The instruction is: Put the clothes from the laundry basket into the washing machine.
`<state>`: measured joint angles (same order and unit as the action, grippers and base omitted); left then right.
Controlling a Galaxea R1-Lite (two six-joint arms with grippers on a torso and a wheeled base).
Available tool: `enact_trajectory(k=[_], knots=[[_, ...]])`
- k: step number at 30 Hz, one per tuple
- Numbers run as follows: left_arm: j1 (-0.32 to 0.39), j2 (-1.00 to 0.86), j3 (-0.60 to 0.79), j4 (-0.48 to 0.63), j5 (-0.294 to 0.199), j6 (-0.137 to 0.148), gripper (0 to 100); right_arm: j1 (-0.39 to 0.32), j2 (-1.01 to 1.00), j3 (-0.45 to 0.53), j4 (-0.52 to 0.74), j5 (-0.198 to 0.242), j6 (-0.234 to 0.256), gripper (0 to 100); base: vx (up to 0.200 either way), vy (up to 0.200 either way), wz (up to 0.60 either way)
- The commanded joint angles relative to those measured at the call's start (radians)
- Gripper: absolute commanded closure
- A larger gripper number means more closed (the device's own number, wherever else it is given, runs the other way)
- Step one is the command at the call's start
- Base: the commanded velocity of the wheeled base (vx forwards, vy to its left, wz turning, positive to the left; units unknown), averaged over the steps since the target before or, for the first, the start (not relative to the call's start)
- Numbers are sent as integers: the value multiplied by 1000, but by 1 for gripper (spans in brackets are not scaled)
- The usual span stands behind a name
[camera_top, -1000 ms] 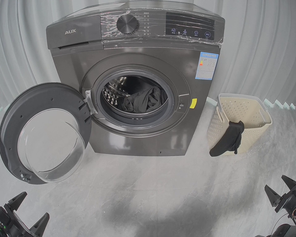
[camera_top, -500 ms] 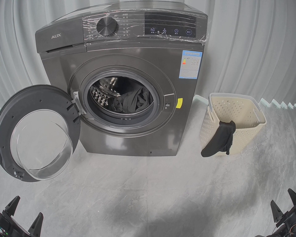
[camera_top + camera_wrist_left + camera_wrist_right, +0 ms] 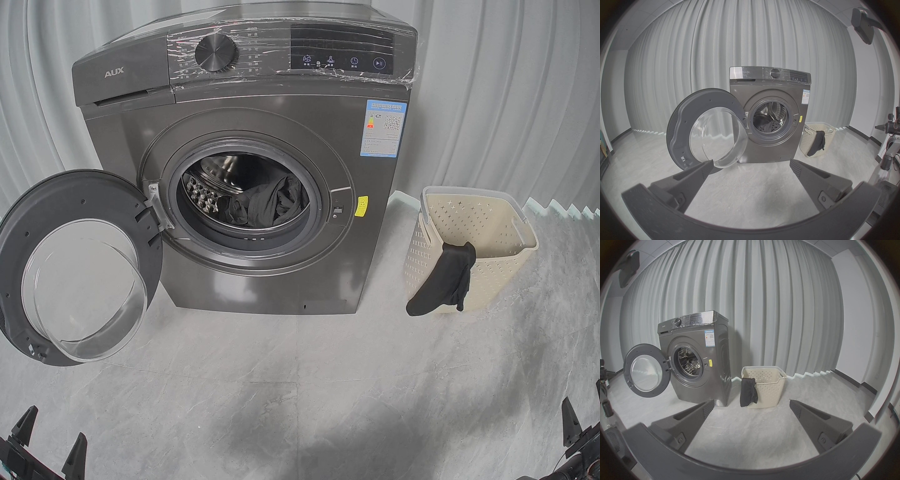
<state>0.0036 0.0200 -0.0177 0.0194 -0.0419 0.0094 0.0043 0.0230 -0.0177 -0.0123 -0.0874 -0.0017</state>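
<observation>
A grey washing machine (image 3: pixel 250 94) stands ahead with its round door (image 3: pixel 75 269) swung wide to the left. Dark clothes (image 3: pixel 262 203) lie inside the drum. To its right sits a cream laundry basket (image 3: pixel 494 219) with a black garment (image 3: pixel 445 281) draped over its front rim, hanging down outside. My left gripper (image 3: pixel 50 440) is low at the bottom left, open and holding nothing. My right gripper (image 3: pixel 750 410) is low on the right, also open, far short of the laundry basket (image 3: pixel 765 385). From the left wrist, the washing machine (image 3: pixel 770 115) and the basket (image 3: pixel 817 137) are both distant.
Pale marble-patterned floor (image 3: pixel 300 387) stretches between me and the machine. White pleated curtains (image 3: pixel 519 94) close off the back. The open door juts out over the floor on the left side.
The whole head picture has shifted, so the camera moved: machine and basket sit further left. Both grippers appear closer to the frame's bottom corners. The clothes have not moved.
</observation>
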Motion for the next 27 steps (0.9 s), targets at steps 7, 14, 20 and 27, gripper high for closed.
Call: enact_trajectory(k=[7,14,20,27], knots=[[-7,-20,15,-12,5,-2,0,-4,-23,18,12,110,-3,0,0,-143,0],[-8,-20,15,-10,13,-5,0,-4,-23,18,14,114,-4,0,0,-200,0],[-8,-20,15,-12,16,-14,0,-4,-23,18,12,114,-4,0,0,-200,0],[-8,-20,15,-12,19,-31,0,-4,-23,18,14,114,-6,0,0,-200,0]])
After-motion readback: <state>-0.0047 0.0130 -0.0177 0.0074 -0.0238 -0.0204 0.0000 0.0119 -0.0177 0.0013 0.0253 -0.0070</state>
